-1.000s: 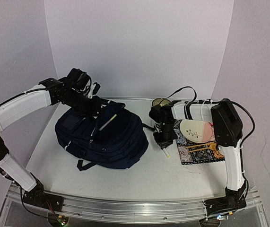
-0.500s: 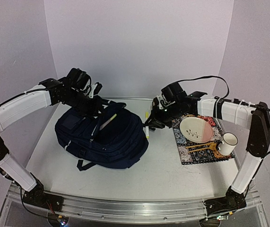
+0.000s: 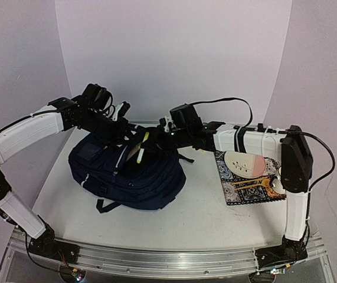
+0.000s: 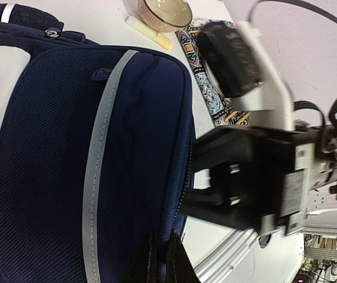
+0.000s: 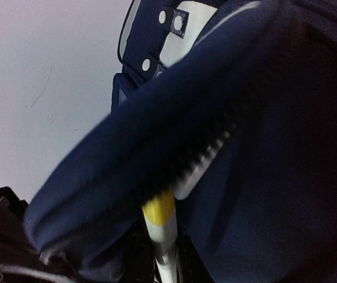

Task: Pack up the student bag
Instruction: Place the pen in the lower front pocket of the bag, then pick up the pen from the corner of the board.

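The student bag [image 3: 127, 174], dark navy with grey stripes, lies on the table at left. My left gripper [image 3: 120, 128] is shut on the fabric rim of its top opening, and its fingertips [image 4: 147, 262] pinch that edge of the bag [image 4: 56, 147]. My right gripper [image 3: 151, 141] reaches across from the right, shut on a white marker with a yellow cap [image 3: 145, 138]. The marker's [image 5: 161, 227] cap end pokes into the zipped opening of the bag [image 5: 274, 153], beside a pale object [image 3: 136, 152] inside. The right gripper [image 5: 168, 268] itself shows only as dark shapes.
At the right lies a patterned mat [image 3: 248, 191] with a pink-and-cream plate [image 3: 245, 162] and gold cutlery [image 3: 254, 183]. In the left wrist view a bowl [image 4: 167, 10] and another pale marker [image 4: 147, 32] lie beyond the bag. The right arm [image 3: 245, 138] spans the table's back.
The right arm has lifted the marker from the table beside the mat and carried it left to the bag's opening. The left arm has stayed in place.
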`<action>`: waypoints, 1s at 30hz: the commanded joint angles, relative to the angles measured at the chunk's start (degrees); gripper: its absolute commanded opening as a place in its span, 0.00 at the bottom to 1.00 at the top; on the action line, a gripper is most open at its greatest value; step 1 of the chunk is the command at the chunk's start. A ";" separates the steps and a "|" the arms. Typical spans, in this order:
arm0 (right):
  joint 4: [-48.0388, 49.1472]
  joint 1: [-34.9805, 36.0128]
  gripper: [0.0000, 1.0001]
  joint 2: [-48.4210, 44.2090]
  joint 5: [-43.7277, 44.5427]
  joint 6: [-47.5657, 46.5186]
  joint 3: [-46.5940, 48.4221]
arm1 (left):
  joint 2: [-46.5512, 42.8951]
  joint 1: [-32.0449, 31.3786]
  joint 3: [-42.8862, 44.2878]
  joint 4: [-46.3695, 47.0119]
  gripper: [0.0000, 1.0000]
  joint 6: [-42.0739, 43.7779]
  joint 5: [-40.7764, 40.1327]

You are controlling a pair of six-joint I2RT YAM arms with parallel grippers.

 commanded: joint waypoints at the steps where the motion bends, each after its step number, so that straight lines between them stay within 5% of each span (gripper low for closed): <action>1: 2.11 0.92 0.21 3.48 -1.10 1.91 6.97 | -3.33 0.01 1.22 8.64 0.00 -0.93 3.17; 6: -1.57 0.94 0.34 2.16 1.92 -2.11 7.25 | -4.08 0.03 0.54 8.71 0.00 -1.28 0.24; 20: -22.43 -0.84 0.46 -7.43 15.76 -27.14 6.01 | -5.03 0.14 -1.40 6.29 0.00 -0.37 -10.67; 30: -28.34 -8.96 0.60 -12.71 27.15 -40.31 -1.40 | -4.42 0.15 -1.09 4.72 0.00 0.30 -13.33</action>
